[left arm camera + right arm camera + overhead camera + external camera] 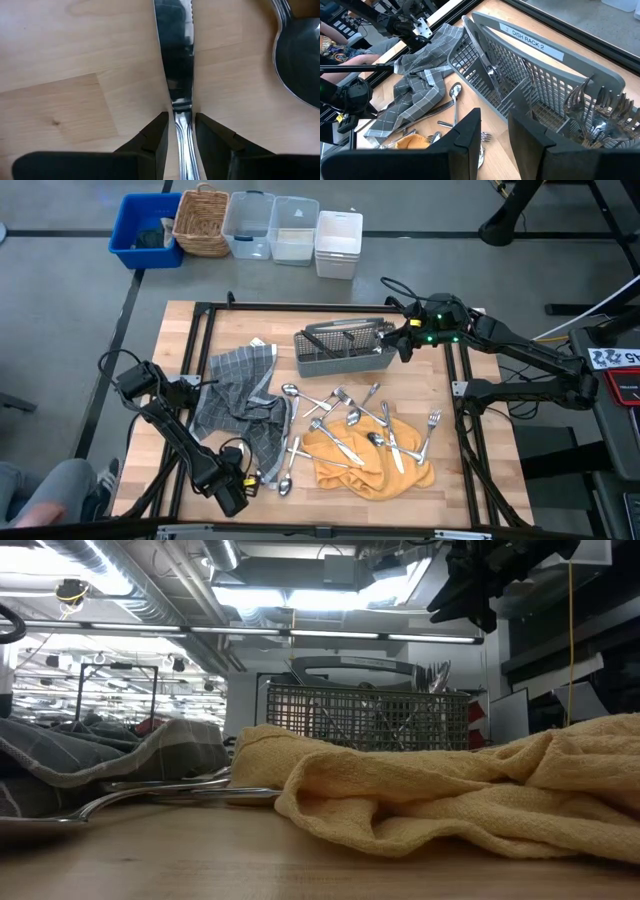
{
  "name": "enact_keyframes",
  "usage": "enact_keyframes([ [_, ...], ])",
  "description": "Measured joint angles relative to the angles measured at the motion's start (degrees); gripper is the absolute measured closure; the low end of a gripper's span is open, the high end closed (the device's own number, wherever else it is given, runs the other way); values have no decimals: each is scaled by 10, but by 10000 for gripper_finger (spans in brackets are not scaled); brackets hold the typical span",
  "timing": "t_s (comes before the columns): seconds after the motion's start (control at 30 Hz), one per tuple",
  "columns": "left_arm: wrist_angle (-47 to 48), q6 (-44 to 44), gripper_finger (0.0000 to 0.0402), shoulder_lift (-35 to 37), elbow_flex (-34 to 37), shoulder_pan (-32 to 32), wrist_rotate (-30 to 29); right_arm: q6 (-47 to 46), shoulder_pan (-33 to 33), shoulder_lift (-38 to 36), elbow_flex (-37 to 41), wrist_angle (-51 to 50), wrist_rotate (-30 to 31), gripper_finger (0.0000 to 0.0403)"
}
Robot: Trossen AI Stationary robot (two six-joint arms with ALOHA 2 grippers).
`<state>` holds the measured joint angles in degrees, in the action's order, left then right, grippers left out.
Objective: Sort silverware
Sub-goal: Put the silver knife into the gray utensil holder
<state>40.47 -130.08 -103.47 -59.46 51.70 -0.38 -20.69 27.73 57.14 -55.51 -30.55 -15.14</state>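
The left gripper is pressed down at the near-left part of the wooden table, its two fingers parted on either side of the handle of a table knife lying flat on the wood, a spoon just beside it. The right gripper hovers with its jaws parted and empty above the right end of the grey mesh caddy, labelled "DISH RACK 2". Several forks already stand in that end compartment, and one utensil leans in a middle section. The rest of the silverware lies scattered between the caddy and the table's near edge, some on a yellow cloth, some beside a grey checked towel. Bins and a wicker basket sit on the floor beyond the table.
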Motion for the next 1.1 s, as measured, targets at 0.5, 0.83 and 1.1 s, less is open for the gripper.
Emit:
enact_keyframes([
  [0.5, 6, 11, 380, -1, 1, 1, -2, 0, 0, 0, 0, 0, 0, 302],
  [0.83, 4, -6, 371, 5, 2, 1, -9, 0, 0, 0, 0, 0, 0, 302],
  [1.1, 5, -10, 380, 18, 4, 2, -10, 0, 0, 0, 0, 0, 0, 302],
])
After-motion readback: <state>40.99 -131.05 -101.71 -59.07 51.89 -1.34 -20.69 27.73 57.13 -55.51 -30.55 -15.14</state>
